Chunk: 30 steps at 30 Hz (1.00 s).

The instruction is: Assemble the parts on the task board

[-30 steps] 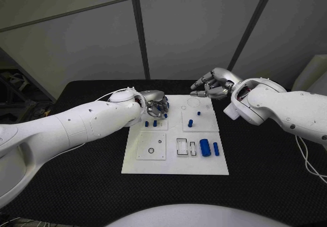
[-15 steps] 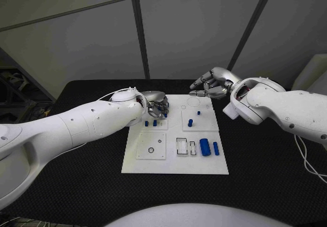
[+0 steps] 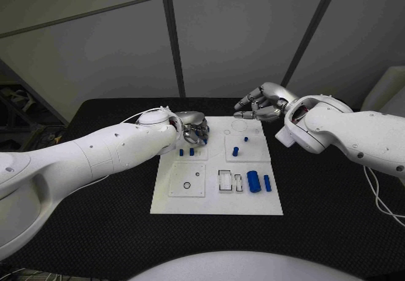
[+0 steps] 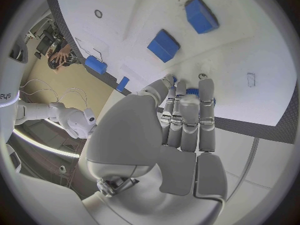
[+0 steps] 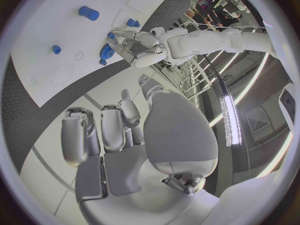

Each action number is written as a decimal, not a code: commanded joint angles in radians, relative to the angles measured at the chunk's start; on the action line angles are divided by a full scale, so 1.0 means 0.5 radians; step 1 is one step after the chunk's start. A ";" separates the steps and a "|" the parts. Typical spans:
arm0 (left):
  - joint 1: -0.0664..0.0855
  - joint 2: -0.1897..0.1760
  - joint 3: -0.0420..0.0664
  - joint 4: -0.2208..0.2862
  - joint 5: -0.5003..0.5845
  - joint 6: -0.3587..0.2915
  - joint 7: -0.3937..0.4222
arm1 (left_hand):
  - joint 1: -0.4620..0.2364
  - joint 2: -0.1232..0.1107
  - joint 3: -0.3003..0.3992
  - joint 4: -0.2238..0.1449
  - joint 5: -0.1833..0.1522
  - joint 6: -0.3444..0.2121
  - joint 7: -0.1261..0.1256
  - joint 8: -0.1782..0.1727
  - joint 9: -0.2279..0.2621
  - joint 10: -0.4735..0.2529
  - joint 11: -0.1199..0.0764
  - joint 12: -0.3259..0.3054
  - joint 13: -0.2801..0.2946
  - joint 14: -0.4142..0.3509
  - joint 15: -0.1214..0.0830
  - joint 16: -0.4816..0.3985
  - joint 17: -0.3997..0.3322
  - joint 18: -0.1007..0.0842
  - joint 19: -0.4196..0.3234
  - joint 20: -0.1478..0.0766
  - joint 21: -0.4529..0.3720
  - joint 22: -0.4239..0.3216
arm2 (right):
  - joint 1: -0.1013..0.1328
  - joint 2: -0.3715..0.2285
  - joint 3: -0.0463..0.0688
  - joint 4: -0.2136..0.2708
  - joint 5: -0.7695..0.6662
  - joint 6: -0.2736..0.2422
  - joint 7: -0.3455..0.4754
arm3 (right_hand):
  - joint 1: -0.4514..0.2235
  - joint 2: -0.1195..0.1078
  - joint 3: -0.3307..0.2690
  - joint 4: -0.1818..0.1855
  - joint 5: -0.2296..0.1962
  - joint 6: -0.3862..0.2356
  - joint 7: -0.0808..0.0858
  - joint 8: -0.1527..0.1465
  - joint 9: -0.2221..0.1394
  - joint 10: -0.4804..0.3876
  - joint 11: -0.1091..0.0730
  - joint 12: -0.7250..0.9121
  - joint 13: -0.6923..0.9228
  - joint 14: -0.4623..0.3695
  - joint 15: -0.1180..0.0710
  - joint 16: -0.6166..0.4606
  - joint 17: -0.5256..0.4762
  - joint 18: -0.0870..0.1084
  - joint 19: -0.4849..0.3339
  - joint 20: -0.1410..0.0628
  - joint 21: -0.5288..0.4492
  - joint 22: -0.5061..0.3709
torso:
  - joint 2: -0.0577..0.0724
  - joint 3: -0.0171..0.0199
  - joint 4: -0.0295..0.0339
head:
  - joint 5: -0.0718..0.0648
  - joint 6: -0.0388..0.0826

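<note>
The left hand (image 3: 194, 130) covers a blue part (image 4: 199, 91) under its fingers (image 4: 187, 120).

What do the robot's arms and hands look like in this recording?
Both arms have smooth, glossy white shells with rounded, bulbous segments. The left hand and right hand are silver metal with jointed fingers and broad flat palm plates. A thin white cable loops over the left wrist, and another trails beside the right arm. A dark seam rings the right wrist.
</note>
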 commanded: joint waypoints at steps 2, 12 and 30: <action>-0.009 0.008 -0.005 -0.013 -0.014 0.068 0.032 | -0.002 0.030 0.015 -0.008 -0.003 0.033 -0.004 0.011 -0.004 0.031 -0.005 0.018 0.000 0.030 -0.009 0.050 0.046 -0.040 0.040 -0.006 0.049 0.051 | 0.004 0.005 0.001 0.003 -0.006 0.009 0.017 | -0.003 0.006 0.003 0.007 0.011 0.012 0.000 0.001 0.003 0.003 -0.002 0.004 0.003 0.052 -0.005 -0.001 0.003 0.018 0.065 -0.003 0.007 0.297 | 0.001 0.0004 0.001 | 0.000 -0.003; -0.017 0.011 -0.004 -0.013 -0.014 0.059 0.077 | -0.013 0.064 0.024 -0.026 0.003 0.086 -0.014 0.016 -0.008 0.067 -0.019 0.031 -0.005 0.062 -0.021 0.118 0.105 -0.053 0.088 -0.018 0.116 0.125 | 0.004 0.006 0.001 0.002 -0.006 0.013 0.017 | -0.003 0.007 0.003 0.008 0.011 0.014 0.000 0.002 0.003 0.005 -0.002 0.007 0.005 0.053 -0.005 -0.001 0.003 0.018 0.065 -0.003 0.006 0.296 | -0.002 0.0000 0.003 | 0.004 -0.009; -0.023 -0.128 0.074 0.154 0.111 -0.138 0.116 | -0.039 0.053 0.012 -0.036 0.019 0.102 -0.007 0.008 -0.016 0.076 -0.019 0.030 -0.012 0.089 -0.024 0.154 0.134 -0.069 0.151 -0.023 0.184 0.200 | 0.004 -0.003 0.001 -0.011 -0.006 0.008 0.021 | -0.003 0.007 0.003 0.008 0.011 0.014 0.000 0.002 0.003 0.005 -0.002 0.007 0.005 0.053 -0.005 -0.001 0.003 0.018 0.065 -0.003 0.006 0.296 | -0.003 -0.0023 0.007 | -0.001 0.010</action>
